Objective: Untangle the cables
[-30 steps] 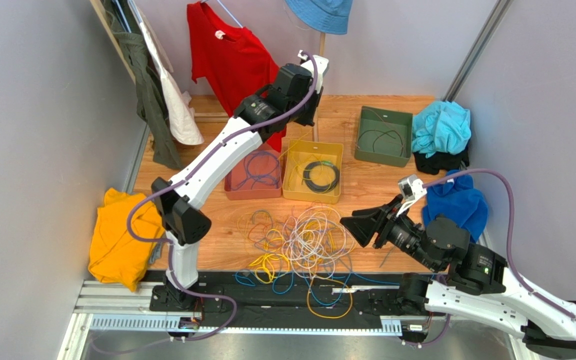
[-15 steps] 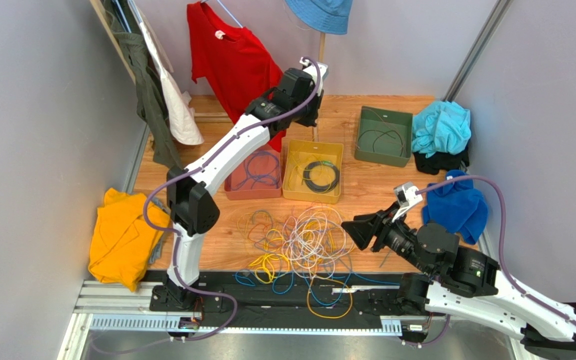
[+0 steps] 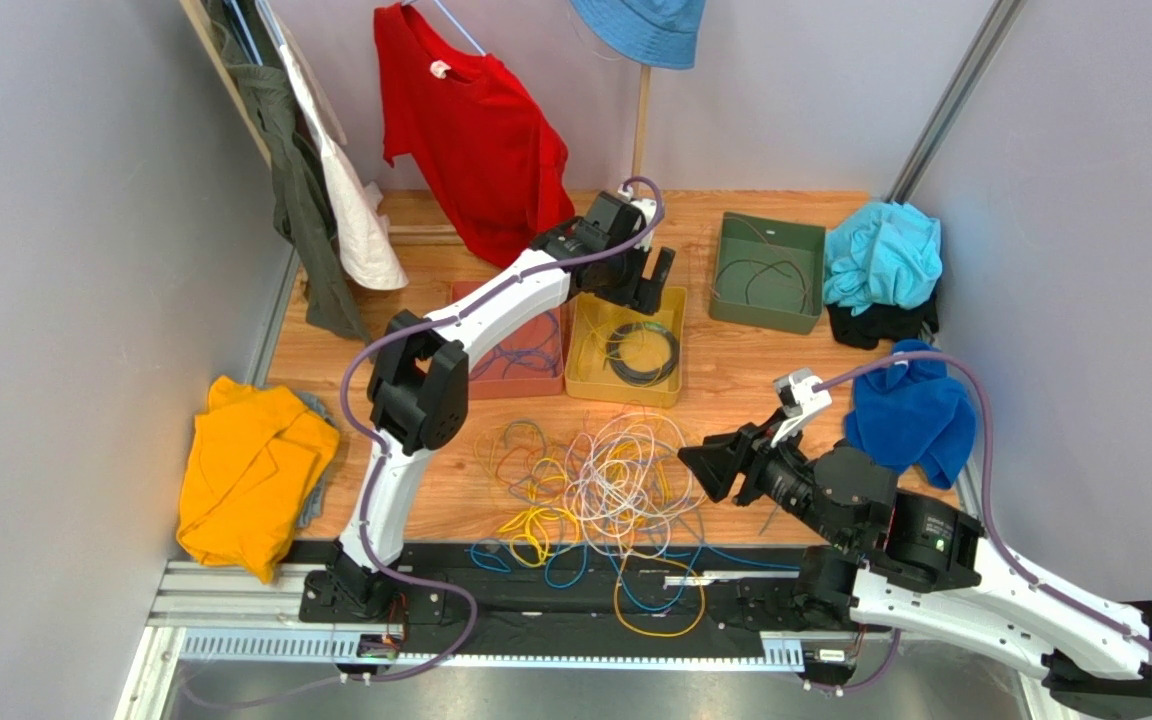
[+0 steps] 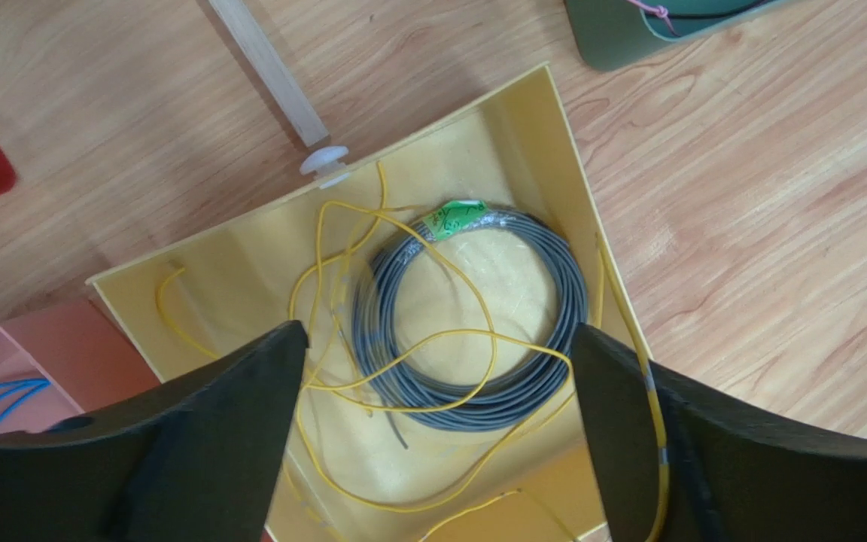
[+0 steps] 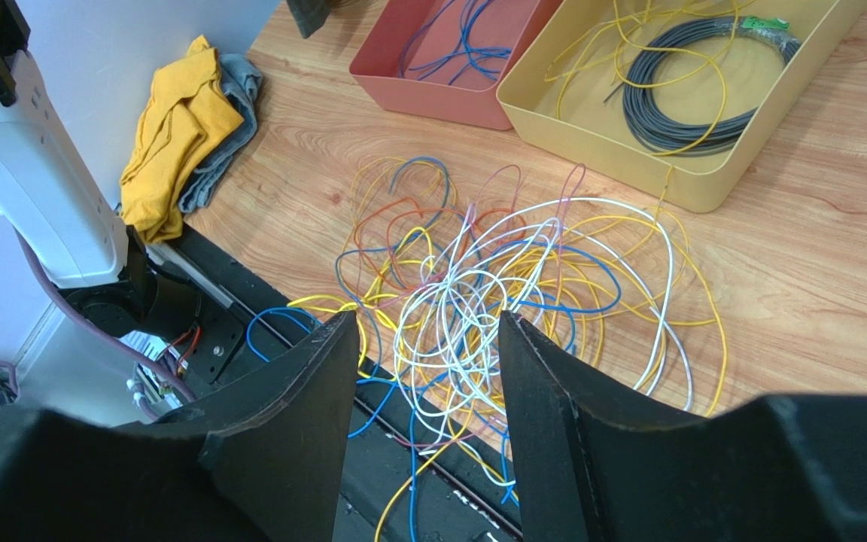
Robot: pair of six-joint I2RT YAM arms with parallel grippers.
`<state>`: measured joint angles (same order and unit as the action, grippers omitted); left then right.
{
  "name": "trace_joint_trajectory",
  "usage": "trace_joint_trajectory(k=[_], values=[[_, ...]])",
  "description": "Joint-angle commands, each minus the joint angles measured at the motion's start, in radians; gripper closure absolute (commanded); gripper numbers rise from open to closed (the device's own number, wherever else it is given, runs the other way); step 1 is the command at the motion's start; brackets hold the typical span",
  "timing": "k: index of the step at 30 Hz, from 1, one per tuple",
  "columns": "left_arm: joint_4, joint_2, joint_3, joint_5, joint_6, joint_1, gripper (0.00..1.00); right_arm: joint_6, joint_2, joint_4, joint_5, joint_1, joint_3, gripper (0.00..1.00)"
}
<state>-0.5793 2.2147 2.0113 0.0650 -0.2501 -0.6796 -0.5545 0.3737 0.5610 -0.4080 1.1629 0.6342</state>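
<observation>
The cables (image 3: 597,488) lie in a loose tangle of yellow, white, blue and purple loops at the table's near middle, spilling over the front rail; the right wrist view shows the tangle (image 5: 495,294) too. My right gripper (image 3: 695,462) (image 5: 427,318) hovers at the tangle's right edge, open, with nothing between its fingers. My left gripper (image 3: 654,285) (image 4: 436,330) hangs open over the yellow bin (image 3: 624,399) (image 4: 495,124). In that bin a loose yellow cable (image 4: 495,334) lies across a grey coil (image 4: 572,305).
A pink bin (image 5: 427,96) with blue cables stands left of the yellow one, and a green bin (image 3: 755,315) sits at the back right. Yellow cloth (image 3: 244,473) lies at the left, blue cloths (image 3: 913,420) at the right. A wooden pole (image 3: 639,128) rises behind the yellow bin.
The left arm has swung down from beside the pole to just above the yellow bin, and its gripper has gone from shut to open. The right gripper has sunk slightly.
</observation>
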Motion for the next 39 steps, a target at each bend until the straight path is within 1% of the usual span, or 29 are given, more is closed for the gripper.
trace_joint_trajectory(k=[1, 4, 5, 7, 11, 13, 16, 19, 22, 23, 25, 26, 29, 32, 36, 39], values=[[-0.057, -0.087, 0.027, 0.0, 0.014, -0.015, 0.01, -0.015, -0.001, -0.061, -0.018, 0.003, -0.01, 0.48], [-0.164, -0.116, 0.046, -0.063, 0.047, -0.031, 0.01, -0.018, -0.002, -0.072, -0.017, 0.004, -0.014, 0.48], [-0.197, -0.121, 0.053, -0.115, 0.067, -0.035, 0.01, -0.016, -0.001, -0.075, -0.014, 0.003, -0.014, 0.48], [-0.275, -0.122, 0.063, -0.175, 0.075, -0.04, 0.01, -0.021, 0.001, -0.085, -0.008, 0.004, -0.018, 0.48], [-0.3, -0.17, 0.003, -0.342, 0.097, -0.041, 0.01, -0.039, -0.005, -0.084, 0.003, 0.004, -0.03, 0.48], [-0.32, -0.176, -0.011, -0.378, 0.116, -0.043, 0.01, -0.047, -0.01, -0.075, 0.001, 0.003, -0.036, 0.48], [-0.389, -0.153, 0.041, -0.387, 0.153, -0.043, 0.01, -0.064, -0.019, -0.069, -0.003, 0.004, -0.045, 0.49], [-0.387, -0.17, 0.046, -0.314, 0.156, -0.043, 0.01, -0.07, -0.028, -0.065, -0.006, 0.003, -0.05, 0.49], [-0.331, -0.234, -0.008, -0.225, 0.144, -0.043, 0.01, -0.07, -0.035, -0.064, -0.017, 0.006, -0.048, 0.49], [-0.317, -0.268, -0.031, -0.161, 0.137, -0.04, 0.01, -0.068, -0.036, -0.064, -0.02, 0.003, -0.048, 0.49], [-0.286, -0.309, -0.045, -0.084, 0.126, -0.032, 0.01, -0.067, -0.038, -0.062, -0.023, 0.003, -0.048, 0.49], [-0.274, -0.325, -0.061, -0.012, 0.112, -0.031, 0.01, -0.065, -0.038, -0.062, -0.026, 0.004, -0.05, 0.49], [-0.252, -0.362, -0.056, 0.067, 0.089, -0.028, 0.01, -0.068, -0.036, -0.069, -0.028, 0.003, -0.057, 0.49], [-0.257, -0.385, -0.03, 0.105, 0.078, -0.028, 0.01, -0.07, -0.038, -0.078, -0.026, 0.003, -0.065, 0.49], [-0.278, -0.404, 0.007, 0.095, 0.072, -0.026, 0.01, -0.073, -0.036, -0.079, -0.031, 0.004, -0.07, 0.49], [-0.248, -0.457, -0.051, 0.095, 0.06, -0.035, 0.01, -0.068, -0.038, -0.073, -0.041, 0.004, -0.076, 0.49]])
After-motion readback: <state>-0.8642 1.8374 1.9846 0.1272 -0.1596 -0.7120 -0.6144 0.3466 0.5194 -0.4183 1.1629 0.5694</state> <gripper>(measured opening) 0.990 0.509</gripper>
